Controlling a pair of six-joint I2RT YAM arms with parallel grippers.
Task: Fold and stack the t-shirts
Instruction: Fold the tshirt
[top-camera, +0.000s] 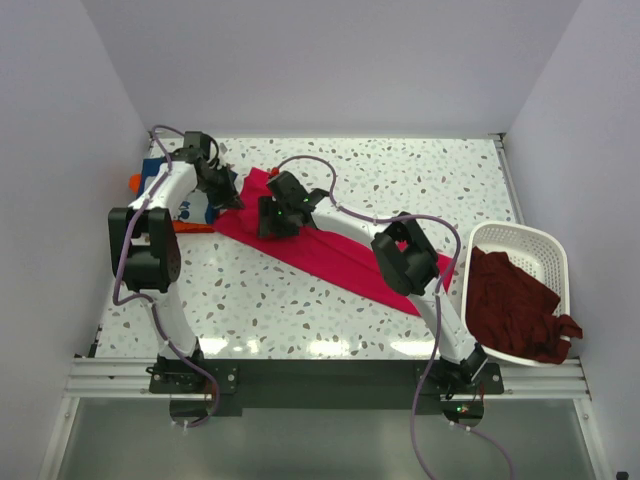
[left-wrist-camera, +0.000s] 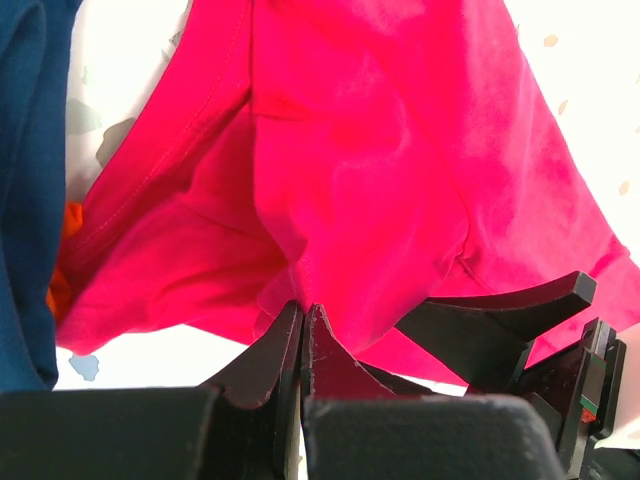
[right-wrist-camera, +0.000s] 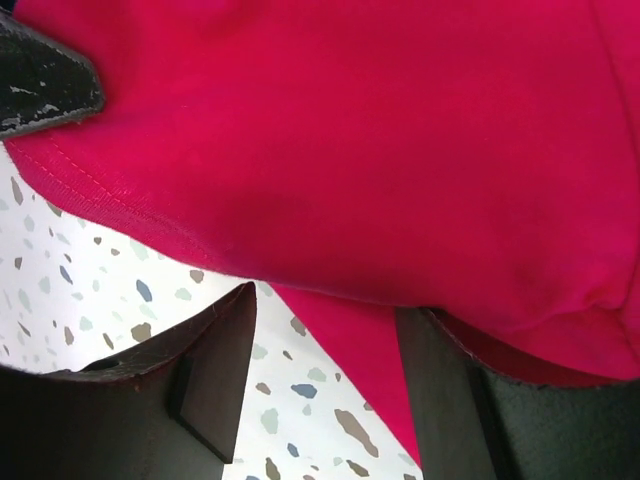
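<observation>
Left gripper (left-wrist-camera: 303, 312): pressed together, pinching a fold of the crimson-pink t-shirt (top-camera: 335, 258).
Right gripper (right-wrist-camera: 325, 300): spread, straddling the same garment's hem, one finger touching cloth.
Garment location: stretched across the table (top-camera: 420, 170), 10 o'clock to 4 o'clock.

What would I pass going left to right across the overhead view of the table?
First the navy t-shirt, then the crimson-pink t-shirt, then the white laundry basket holding the maroon t-shirts.

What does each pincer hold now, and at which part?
The left pincer pinches the pink t-shirt at a stitched edge. The right pincer stands open at its hem, holding nothing yet.
</observation>
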